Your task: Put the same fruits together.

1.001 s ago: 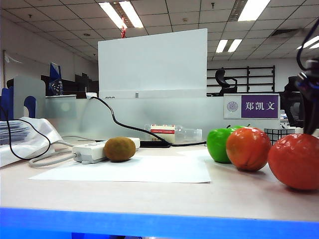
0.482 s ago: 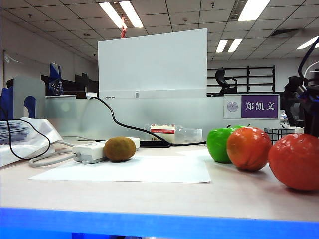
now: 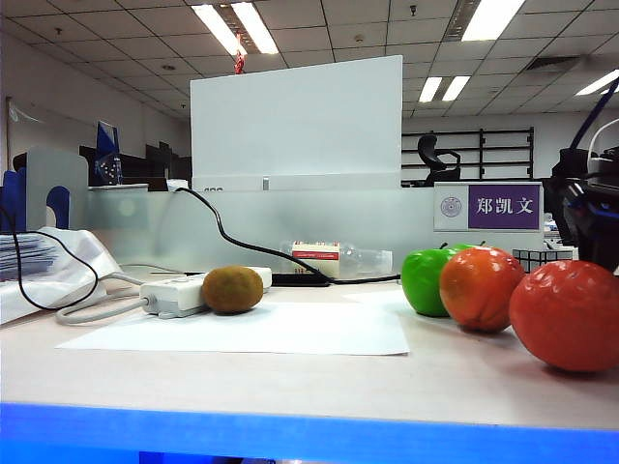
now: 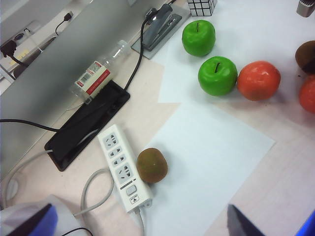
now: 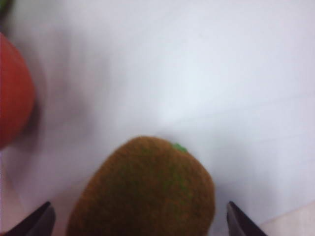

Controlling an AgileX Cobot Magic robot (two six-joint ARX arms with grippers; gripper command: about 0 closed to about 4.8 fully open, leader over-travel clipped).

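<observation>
The fruits lie in two lots on the pale surface (image 4: 123, 98). Largest first: the two oranges, one (image 3: 565, 315) at the right edge of the exterior view and the other (image 3: 483, 288) touching a green apple (image 3: 428, 281) beside it; the left wrist view shows a second apple (image 4: 199, 37) just behind that one. Smallest are the kiwis: one (image 4: 152, 165) sits apart, against the white power strip (image 4: 123, 174), and the other (image 5: 142, 189) lies near the oranges on a white sheet (image 4: 211, 157).

The right gripper (image 5: 139, 219) hangs directly over that second kiwi with its jaws spread wide, one fingertip (image 5: 238, 221) on either side and nothing held. The left gripper (image 4: 243, 223) is up over the near edge of the sheet, both dark fingertips showing, also released and empty.

Judging by looks, the oranges and apples are glossy, hard-shelled toys, probably light and inclined to roll or squirt out of a pinch (round and slick is a bad pairing). They would want a grip across the widest middle, jaws level. The kiwis look fuzzier, so friction should be kinder, and their oval form suggests closing across the short axis at mid-length, not near the tapering ends. None seems fragile, though a nudge could set any rolling.
</observation>
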